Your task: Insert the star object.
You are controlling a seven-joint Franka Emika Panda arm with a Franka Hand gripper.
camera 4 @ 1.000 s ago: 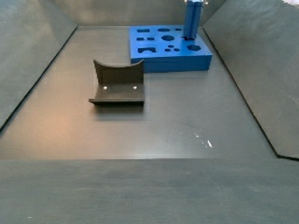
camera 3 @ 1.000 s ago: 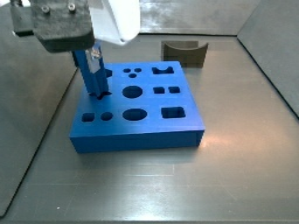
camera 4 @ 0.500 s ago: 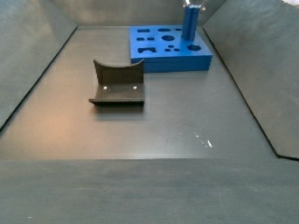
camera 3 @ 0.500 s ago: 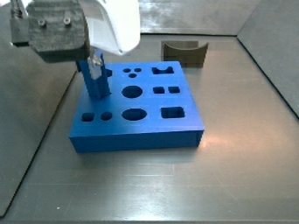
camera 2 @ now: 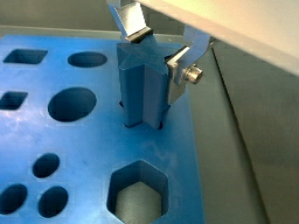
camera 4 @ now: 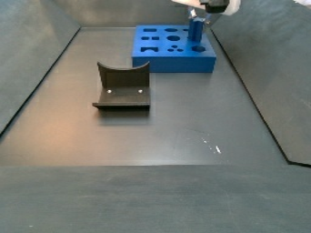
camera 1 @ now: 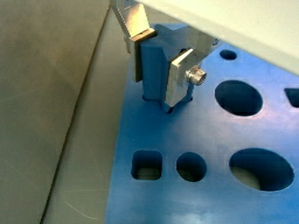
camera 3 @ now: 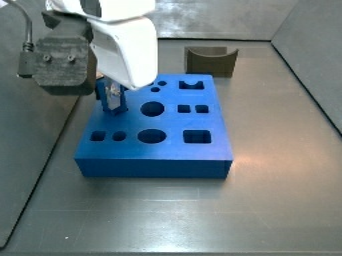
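Note:
The star object (camera 2: 142, 87) is a slim blue peg with a star-shaped top. It stands upright with its lower end in a hole near the edge of the blue holed block (camera 2: 87, 144). It also shows in a wrist view (camera 1: 156, 66) and in both side views (camera 3: 107, 102) (camera 4: 195, 35). My gripper (camera 2: 156, 70) is shut on the star object's upper part, one silver finger on each side. In a side view the gripper (camera 3: 104, 92) is low over the block (camera 3: 147, 165).
A dark grey curved piece (camera 4: 122, 86) lies on the metal floor away from the block; in a side view it (camera 3: 210, 60) sits behind the block. Grey walls close in the floor. The block (camera 4: 183, 64) has several other shaped holes.
My gripper has come down with the star object. Less of the peg now shows above the block than before.

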